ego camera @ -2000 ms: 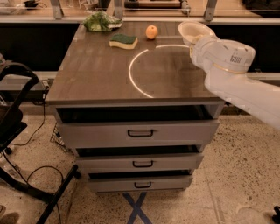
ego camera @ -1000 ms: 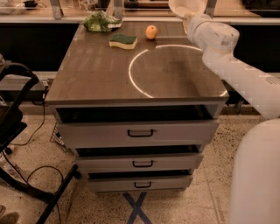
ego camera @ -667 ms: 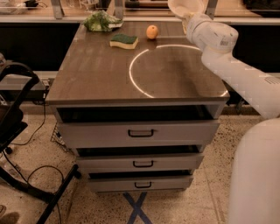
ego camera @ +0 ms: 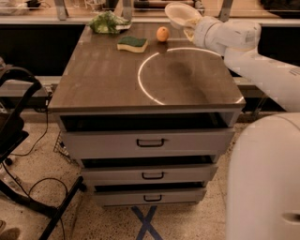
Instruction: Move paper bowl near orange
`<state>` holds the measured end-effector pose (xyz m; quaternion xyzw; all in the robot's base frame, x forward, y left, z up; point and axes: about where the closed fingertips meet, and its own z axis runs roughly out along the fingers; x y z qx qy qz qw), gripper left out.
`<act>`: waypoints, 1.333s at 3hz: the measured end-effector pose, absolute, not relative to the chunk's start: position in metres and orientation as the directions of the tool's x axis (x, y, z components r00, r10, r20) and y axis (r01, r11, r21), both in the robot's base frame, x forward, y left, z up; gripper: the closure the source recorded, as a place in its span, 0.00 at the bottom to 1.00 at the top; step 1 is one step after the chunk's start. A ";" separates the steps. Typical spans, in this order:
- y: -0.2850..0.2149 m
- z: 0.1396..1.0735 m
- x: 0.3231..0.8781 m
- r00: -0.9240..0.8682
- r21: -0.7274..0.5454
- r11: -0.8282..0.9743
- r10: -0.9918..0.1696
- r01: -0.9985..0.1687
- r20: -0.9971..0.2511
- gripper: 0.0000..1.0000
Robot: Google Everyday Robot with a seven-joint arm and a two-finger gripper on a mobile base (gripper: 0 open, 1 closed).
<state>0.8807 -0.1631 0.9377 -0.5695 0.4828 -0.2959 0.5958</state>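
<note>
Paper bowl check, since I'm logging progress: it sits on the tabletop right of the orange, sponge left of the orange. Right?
No. The camera view shows the paper bowl held aloft by the gripper, not on the tabletop; it is right of the orange, sponge left.

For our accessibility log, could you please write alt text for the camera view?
The robot's gripper holds the paper bowl raised above the far right corner of a drawer cabinet, just right of the orange. A yellow sponge with a green top and leafy greens lie farther left.
</note>
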 end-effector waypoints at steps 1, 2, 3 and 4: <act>-0.200 0.962 0.869 0.414 -0.960 0.111 -0.885 -0.258 -0.214 1.00; -0.200 0.962 0.869 0.414 -0.960 0.111 -0.885 -0.258 -0.214 1.00; -0.192 0.949 0.882 0.402 -0.953 0.046 -0.900 -0.301 -0.170 1.00; -0.197 0.927 0.898 0.378 -0.930 -0.035 -0.919 -0.366 -0.114 1.00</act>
